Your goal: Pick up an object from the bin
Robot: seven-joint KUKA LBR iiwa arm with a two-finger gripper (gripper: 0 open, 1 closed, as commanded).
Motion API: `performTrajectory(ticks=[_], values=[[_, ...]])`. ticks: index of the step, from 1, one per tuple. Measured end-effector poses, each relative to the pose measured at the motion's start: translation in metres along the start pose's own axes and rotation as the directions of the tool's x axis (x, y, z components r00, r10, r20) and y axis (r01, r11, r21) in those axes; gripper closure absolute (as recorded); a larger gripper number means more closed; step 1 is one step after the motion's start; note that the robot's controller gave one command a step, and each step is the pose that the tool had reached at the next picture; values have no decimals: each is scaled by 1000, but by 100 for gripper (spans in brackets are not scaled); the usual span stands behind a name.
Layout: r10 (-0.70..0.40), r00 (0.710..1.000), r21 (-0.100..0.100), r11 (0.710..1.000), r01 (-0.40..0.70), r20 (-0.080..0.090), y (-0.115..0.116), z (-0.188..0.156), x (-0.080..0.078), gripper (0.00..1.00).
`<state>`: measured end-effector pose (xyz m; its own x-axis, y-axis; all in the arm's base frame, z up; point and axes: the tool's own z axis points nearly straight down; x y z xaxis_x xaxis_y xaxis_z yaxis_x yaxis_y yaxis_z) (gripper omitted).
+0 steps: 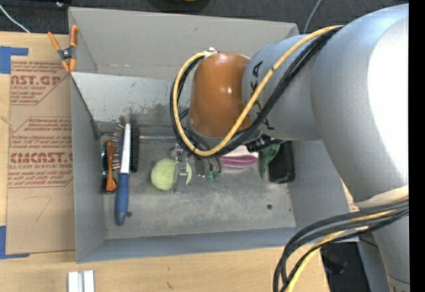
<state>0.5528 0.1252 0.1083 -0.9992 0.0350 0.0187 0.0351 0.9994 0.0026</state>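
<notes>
A pale green ball (pixel 162 175) lies on the bin floor near the middle. My gripper (pixel 181 170) comes down from under the orange wrist cover and stands right beside the ball's right side, touching or nearly touching it. A pink and white flat thing (pixel 238 160) lies just right of the gripper, partly under the arm. To the left, a blue-handled brush (pixel 123 178) with dark bristles lies lengthwise, with an orange and black tool (pixel 108 166) beside it by the left wall.
A black box-like thing (pixel 281 163) with a green piece (pixel 267 157) beside it sits at the right of the bin floor, half hidden by the arm. The arm covers the bin's upper right.
</notes>
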Motion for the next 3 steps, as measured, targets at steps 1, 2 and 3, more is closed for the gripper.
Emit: performTrajectory(ticks=[1, 2, 3], values=[[0, 1000, -2, 1000, 0, 7, 1, -21, -2, 100], [0, 1000, -3, 1000, 0, 10, 1, -34, -2, 100], [0, 1000, -2, 1000, 0, 9, 1, -45, -2, 100]])
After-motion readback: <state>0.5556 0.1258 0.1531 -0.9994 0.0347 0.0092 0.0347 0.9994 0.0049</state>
